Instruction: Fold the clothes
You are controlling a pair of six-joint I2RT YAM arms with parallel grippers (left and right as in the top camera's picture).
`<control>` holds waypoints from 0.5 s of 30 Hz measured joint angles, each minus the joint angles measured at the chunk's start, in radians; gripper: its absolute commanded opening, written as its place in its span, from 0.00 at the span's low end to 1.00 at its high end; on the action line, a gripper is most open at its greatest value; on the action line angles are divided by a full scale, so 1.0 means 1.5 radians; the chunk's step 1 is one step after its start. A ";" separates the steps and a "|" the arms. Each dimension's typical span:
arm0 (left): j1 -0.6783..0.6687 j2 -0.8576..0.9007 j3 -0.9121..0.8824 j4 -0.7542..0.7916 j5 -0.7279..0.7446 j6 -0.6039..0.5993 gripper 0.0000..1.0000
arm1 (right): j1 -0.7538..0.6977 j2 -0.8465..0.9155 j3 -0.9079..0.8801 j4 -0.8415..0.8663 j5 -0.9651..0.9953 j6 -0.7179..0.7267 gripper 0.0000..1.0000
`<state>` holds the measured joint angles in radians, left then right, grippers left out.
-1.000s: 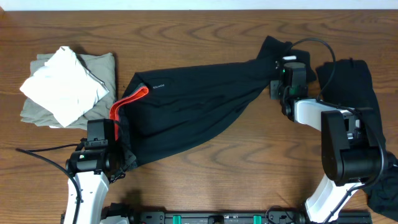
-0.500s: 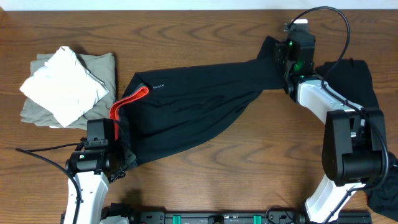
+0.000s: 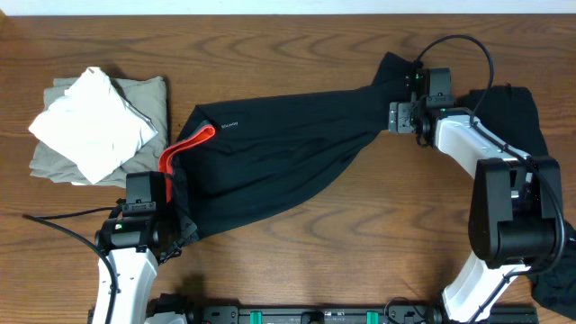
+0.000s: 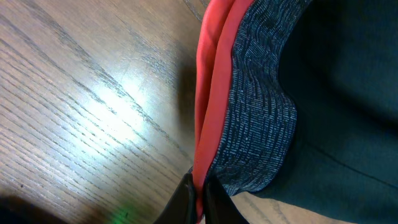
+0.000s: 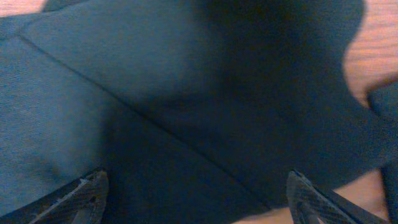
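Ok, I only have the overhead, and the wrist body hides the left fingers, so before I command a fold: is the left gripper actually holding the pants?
Observer: Yes. The left wrist view shows the left gripper shut on the coral-red waistband lining of the pants.
Operator: And the right one, at the leg end?
Observer: The right gripper is open, its fingers spread wide over black fabric, nothing pinched between them.
Operator: Anything notable under it?
Observer: A diagonal seam crosses the fabric between those fingers.
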<state>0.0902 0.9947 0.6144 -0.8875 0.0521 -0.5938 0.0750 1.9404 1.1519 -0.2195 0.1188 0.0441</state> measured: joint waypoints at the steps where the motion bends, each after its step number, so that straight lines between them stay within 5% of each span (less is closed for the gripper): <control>1: 0.000 0.000 0.000 0.000 0.000 0.000 0.07 | 0.000 0.000 0.000 0.000 -0.011 -0.002 0.90; 9: 0.000 0.000 0.000 0.000 0.000 0.000 0.07 | 0.000 0.017 0.000 0.000 -0.053 -0.006 0.85; 15: 0.000 0.000 0.000 0.000 0.000 0.000 0.07 | 0.003 0.042 0.010 0.012 -0.081 -0.009 0.16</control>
<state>0.0902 0.9947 0.6140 -0.8871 0.0525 -0.5938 0.0792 2.0029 1.1671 -0.2008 -0.0021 0.0311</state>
